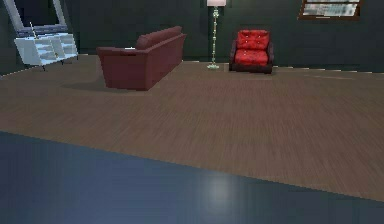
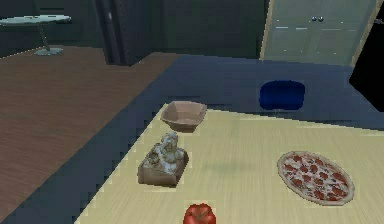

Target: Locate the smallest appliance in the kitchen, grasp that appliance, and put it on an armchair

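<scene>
At far wall (image 1: 110,20) in fwd view, red armchair (image 1: 253,50), floor lamp (image 1: 214,35) & sofa (image 1: 140,57) L of it; gripper state unclear.

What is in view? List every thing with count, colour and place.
sofa: one, dark red, forward view's left
lamp: one, pale shade on a thin pole, by the far wall between sofa and armchair
armchair: one, red, against the far wall
cabinet: one, white, forward view's upper left
picture: one, on the wall, forward view's upper right
table: one, pale yellow, arm side view's lower part
bowl: one, tan, at the table's far edge
statue: one, grey on a brown base, table's left part
pizza: one, red-topped, table's right part
red thing: one, table's near edge
blue thing: one, beyond the table
round table: one, pale, arm side view's upper left
doors: one pair, white, arm side view's upper right
</scene>
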